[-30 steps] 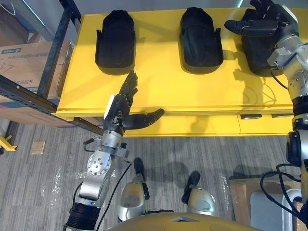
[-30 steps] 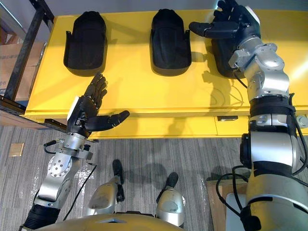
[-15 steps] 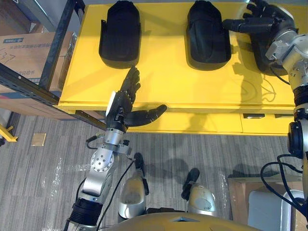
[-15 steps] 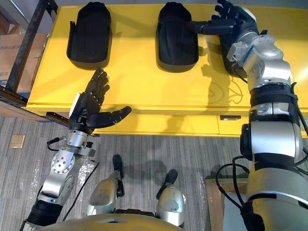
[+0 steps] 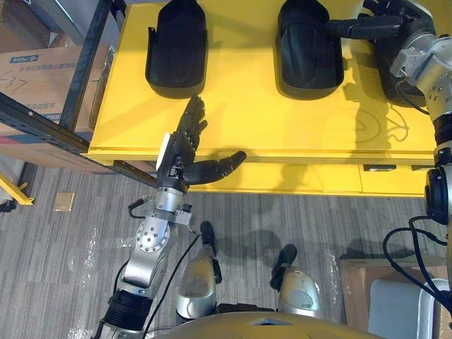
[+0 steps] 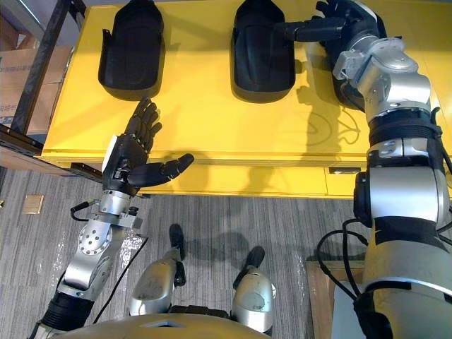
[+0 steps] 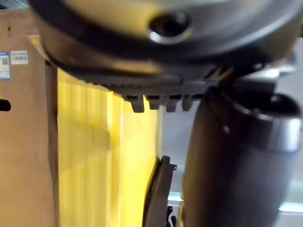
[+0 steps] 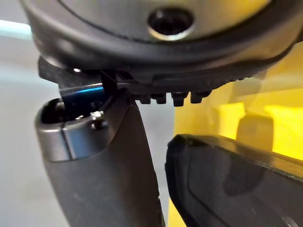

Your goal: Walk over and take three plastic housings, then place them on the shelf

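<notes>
Three black plastic housings lie in a row on the yellow table (image 5: 240, 120): a left housing (image 5: 176, 49), a middle housing (image 5: 307, 49) and a right housing (image 5: 409, 81). My right hand (image 5: 385, 21) hovers over the right housing with straight fingers and its thumb pointing toward the middle one; the housing's edge (image 8: 236, 184) shows just past that thumb. My left hand (image 5: 185, 145) is held open above the table's front edge, below the left housing and apart from it, thumb spread to the right. The left housing (image 7: 158, 194) shows edge-on past it.
A dark metal shelf frame (image 5: 85, 63) stands at the table's left end, with a cardboard box (image 5: 35, 81) behind it. Grey plank floor (image 5: 70, 247) lies in front. A brown board and a grey bin (image 5: 395, 304) sit at the lower right.
The whole picture has shifted, so the camera has come closer to the table. My right hand has settled further over the right housing. The left hand keeps its open pose.
</notes>
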{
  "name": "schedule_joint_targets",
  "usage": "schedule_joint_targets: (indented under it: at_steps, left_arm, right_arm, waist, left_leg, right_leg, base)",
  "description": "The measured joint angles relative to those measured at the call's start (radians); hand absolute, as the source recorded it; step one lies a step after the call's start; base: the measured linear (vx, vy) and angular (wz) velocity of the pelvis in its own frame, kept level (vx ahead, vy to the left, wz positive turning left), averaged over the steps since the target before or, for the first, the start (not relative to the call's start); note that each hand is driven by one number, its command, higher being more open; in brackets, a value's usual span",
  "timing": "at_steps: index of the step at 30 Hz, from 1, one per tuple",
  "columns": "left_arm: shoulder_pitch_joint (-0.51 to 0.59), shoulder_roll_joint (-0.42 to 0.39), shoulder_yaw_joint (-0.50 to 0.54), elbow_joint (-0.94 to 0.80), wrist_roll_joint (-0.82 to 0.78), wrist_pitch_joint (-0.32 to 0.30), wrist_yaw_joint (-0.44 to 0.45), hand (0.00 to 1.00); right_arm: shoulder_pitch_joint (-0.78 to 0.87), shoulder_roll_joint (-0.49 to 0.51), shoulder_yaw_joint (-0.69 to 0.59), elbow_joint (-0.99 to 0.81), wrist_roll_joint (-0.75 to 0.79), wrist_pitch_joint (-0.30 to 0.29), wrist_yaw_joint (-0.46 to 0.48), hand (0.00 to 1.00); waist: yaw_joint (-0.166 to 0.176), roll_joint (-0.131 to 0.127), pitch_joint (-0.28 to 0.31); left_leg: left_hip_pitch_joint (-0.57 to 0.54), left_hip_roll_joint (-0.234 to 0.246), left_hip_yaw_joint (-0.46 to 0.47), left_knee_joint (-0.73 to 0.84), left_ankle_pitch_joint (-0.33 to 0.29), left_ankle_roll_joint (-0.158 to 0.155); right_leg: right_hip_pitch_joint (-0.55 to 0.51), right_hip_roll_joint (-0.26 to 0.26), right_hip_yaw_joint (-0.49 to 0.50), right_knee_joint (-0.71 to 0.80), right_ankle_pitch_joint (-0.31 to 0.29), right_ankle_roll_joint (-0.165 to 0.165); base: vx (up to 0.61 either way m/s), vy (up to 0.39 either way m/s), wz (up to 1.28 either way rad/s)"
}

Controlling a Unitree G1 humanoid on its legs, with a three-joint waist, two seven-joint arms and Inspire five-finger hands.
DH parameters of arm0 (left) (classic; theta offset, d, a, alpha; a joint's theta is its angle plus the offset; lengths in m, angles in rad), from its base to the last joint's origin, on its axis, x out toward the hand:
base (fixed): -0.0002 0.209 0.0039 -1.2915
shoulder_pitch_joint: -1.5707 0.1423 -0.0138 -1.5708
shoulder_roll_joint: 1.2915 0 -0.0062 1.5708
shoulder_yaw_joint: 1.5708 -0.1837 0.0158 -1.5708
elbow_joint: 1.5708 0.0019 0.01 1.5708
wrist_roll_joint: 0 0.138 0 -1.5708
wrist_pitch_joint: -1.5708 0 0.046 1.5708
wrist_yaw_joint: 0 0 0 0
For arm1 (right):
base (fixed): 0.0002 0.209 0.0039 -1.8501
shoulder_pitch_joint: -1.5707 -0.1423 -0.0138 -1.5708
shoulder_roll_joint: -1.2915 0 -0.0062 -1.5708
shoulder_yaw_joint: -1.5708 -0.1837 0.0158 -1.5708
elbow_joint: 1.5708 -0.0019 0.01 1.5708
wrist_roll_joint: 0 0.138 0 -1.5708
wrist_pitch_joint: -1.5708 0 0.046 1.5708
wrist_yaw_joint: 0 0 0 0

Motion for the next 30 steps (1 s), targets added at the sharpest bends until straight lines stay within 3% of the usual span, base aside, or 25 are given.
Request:
schedule_joint_targets:
  at_steps: [14,24,30]
  left_arm:
    - [-0.019,-0.002,-0.027,0.000,0.000,-0.008,0.028,1.00]
    - [-0.021,-0.002,-0.028,0.001,0.000,-0.004,0.035,1.00]
    - [-0.022,-0.002,-0.028,0.001,0.000,-0.006,0.038,1.00]
  right_arm:
    - [-0.029,0.008,0.061,0.019,-0.001,0.014,0.043,1.00]
    - [-0.030,0.014,0.067,0.030,-0.040,0.013,0.046,1.00]
    - [-0.033,0.014,0.101,0.030,-0.040,-0.015,0.048,1.00]
  waist:
    - [0.010,0.022,0.010]
    - [0.012,0.023,0.010]
    - [0.011,0.024,0.009]
  left_leg:
    - [-0.017,-0.002,-0.023,0.000,0.011,-0.001]
    - [-0.016,-0.002,-0.026,0.000,0.012,-0.002]
    - [-0.020,-0.002,-0.027,0.000,0.012,-0.002]
  right_leg:
    - [-0.025,-0.016,-0.018,0.060,-0.036,-0.002]
    - [-0.031,-0.022,-0.019,0.083,-0.050,-0.003]
    - [-0.038,-0.023,-0.019,0.088,-0.052,-0.004]
  base:
    - [0.00,-0.025,0.05]
    - [0.00,-0.016,0.01]
    - [0.00,0.000,0.00]
